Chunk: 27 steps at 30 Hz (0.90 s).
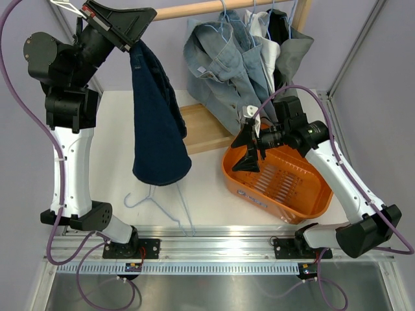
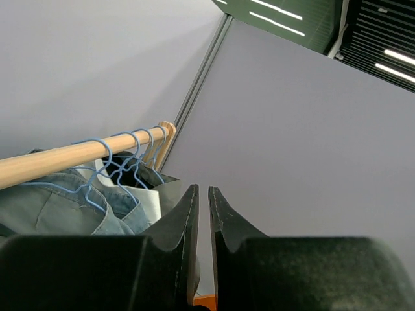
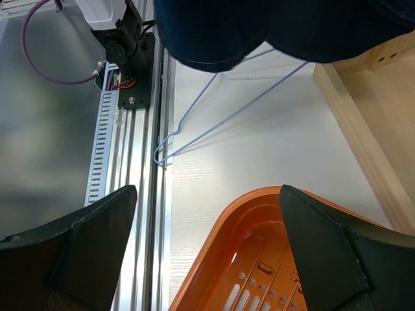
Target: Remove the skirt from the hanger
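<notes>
The dark navy skirt (image 1: 155, 123) hangs free in the air from my left gripper (image 1: 144, 26), which is raised high at the back left beside the rail and shut on its top edge. In the left wrist view the fingers (image 2: 188, 227) stand almost together and the cloth is hidden below them. The pale-blue wire hanger (image 1: 159, 204) lies bare on the white table below the skirt's hem. In the right wrist view the hanger (image 3: 214, 123) lies under the skirt's hem (image 3: 272, 26). My right gripper (image 1: 248, 152) is open and empty above the orange basket's left rim.
An orange basket (image 1: 305, 201) sits at the front right; its rim shows in the right wrist view (image 3: 214, 259). A wooden rail (image 1: 194, 9) carries a light denim jacket (image 1: 220, 58) and other clothes on blue hangers. The rack's wooden base (image 1: 201, 126) lies behind the skirt.
</notes>
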Tool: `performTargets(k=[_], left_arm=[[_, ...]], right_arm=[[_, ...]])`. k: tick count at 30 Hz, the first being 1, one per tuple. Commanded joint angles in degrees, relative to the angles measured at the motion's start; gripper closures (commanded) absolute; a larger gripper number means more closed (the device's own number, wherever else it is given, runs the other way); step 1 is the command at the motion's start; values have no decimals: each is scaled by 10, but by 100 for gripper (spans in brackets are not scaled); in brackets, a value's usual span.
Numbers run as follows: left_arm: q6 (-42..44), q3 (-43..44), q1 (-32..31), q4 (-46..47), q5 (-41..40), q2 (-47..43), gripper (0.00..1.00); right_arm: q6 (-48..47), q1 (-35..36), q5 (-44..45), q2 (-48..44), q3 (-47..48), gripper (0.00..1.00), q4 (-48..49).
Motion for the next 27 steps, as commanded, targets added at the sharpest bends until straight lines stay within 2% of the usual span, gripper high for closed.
performTargets(k=[1, 10, 15, 21, 27], left_arm=[[-15, 9, 2, 46, -9, -17, 100], [-18, -1, 2, 58, 20, -17, 100], [-72, 55, 2, 87, 64, 21, 100], [-49, -12, 2, 87, 74, -11, 100], [-41, -17, 2, 78, 100, -13, 100]], right_arm=[[7, 6, 0, -4, 5, 0, 1], [-5, 6, 5, -1, 12, 1, -17], [-17, 6, 9, 2, 23, 1, -33], [-19, 6, 21, -4, 24, 0, -37], [-25, 6, 39, -15, 21, 1, -42]])
